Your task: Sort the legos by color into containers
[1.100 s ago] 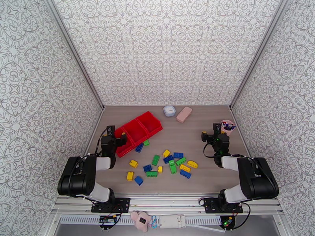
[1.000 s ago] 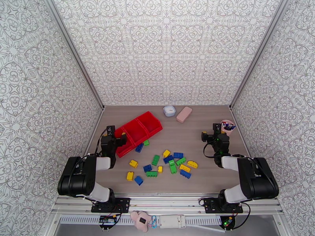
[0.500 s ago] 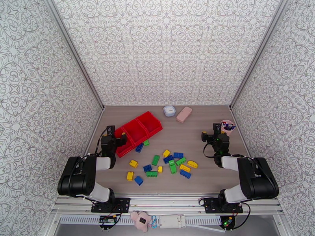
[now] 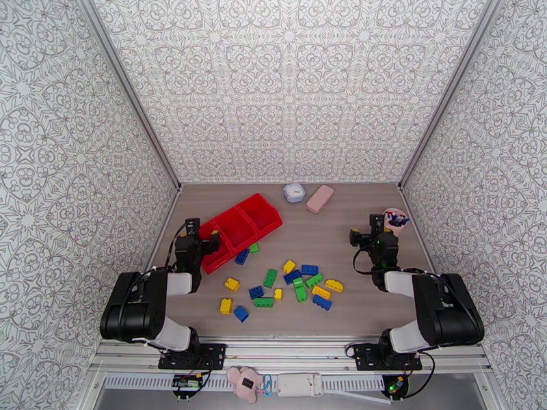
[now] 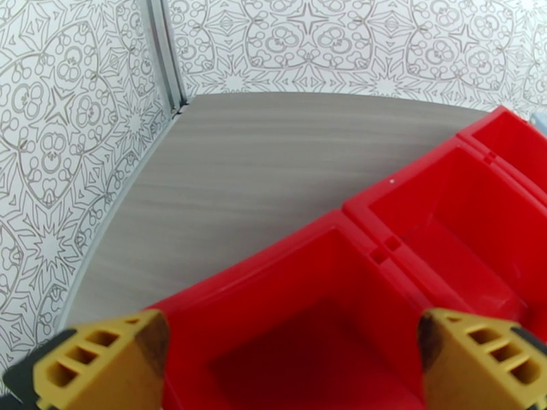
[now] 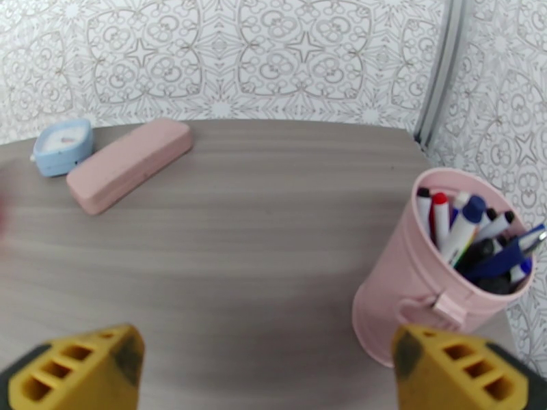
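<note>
Legos (image 4: 271,277) unmoved, left fingers (image 5: 102,357) still open over containers (image 5: 355,210); right fingers (image 6: 82,367) still open

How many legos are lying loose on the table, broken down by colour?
Blue legos: 6
Green legos: 5
Yellow legos: 6
Total: 17

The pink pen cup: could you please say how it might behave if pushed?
The pink pen cup stands upright, taller than wide, with pens rising past its rim, so a high push would probably tip it. Once down, its round wall would likely let it roll.
</note>
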Robot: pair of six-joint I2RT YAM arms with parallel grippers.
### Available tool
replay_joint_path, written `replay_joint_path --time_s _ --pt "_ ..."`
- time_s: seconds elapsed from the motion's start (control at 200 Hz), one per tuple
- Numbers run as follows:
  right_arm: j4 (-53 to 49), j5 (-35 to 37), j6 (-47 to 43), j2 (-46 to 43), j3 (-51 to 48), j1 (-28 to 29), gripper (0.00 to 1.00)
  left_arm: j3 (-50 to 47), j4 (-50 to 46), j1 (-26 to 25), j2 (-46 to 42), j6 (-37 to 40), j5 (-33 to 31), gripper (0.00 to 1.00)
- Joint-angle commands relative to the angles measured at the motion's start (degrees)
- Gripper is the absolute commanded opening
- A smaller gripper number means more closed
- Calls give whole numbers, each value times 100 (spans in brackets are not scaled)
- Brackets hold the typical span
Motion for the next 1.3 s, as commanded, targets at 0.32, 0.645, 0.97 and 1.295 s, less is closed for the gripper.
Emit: replay_joint_path --time_s 0.32,0.645,0.97,1.295 --pt "-1909 -376 275 -1436 532 52 100 991 -2322 -549 -1008 316 -453 100" --pt "-3036 -1326 -139 -1314 1527 998 100 1959 -4560 -1680 -1617 -1700 -2592 100" --pt "-3700 -1627 -698 -438 2457 2068 100 3243 -7142 -2130 -537 -4163 -3197 99" --pt "-3776 -1680 -829 4 2897 2251 100 3990 -7819 -2387 569 -4848 -2905 78"
